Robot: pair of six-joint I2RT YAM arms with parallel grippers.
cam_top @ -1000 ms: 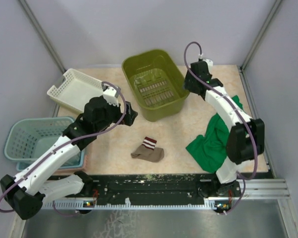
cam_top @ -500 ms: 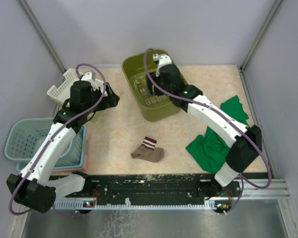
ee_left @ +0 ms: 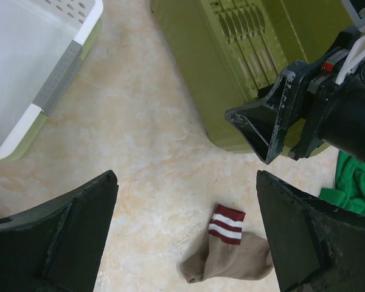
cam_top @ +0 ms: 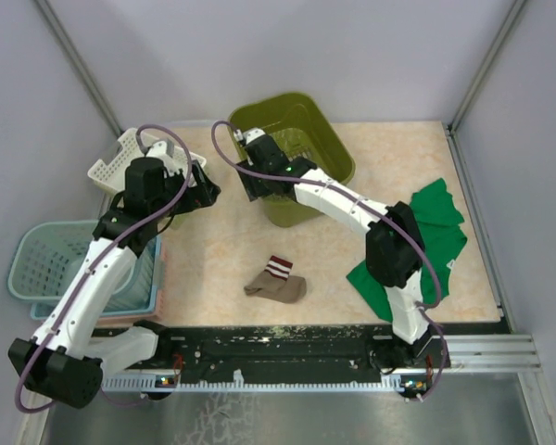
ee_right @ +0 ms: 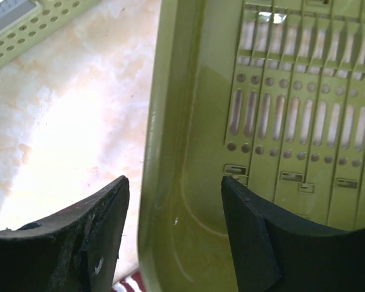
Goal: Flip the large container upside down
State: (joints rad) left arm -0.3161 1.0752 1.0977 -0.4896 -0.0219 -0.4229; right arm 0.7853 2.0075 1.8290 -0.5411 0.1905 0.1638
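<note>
Beige tabletop [cam_top: 398, 158]; right pincer [ee_right: 175, 243] part-open astride green container [cam_top: 296, 148] rim; left pincer [ee_left: 185, 234] wide.

Beige marbled tabletop [cam_top: 389, 167]; plain grey walls [cam_top: 259, 46] on three sides; metal corner posts [cam_top: 486, 60]; even light.

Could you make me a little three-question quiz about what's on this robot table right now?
1. True or false: the right gripper straddles the rim of the olive container.
2. Which lies nearest the arm bases: A) white tray B) striped sock C) olive container?
3. What colour is the cloth on the right side of the table?

Key: 1 true; 2 B; 3 green.
</note>
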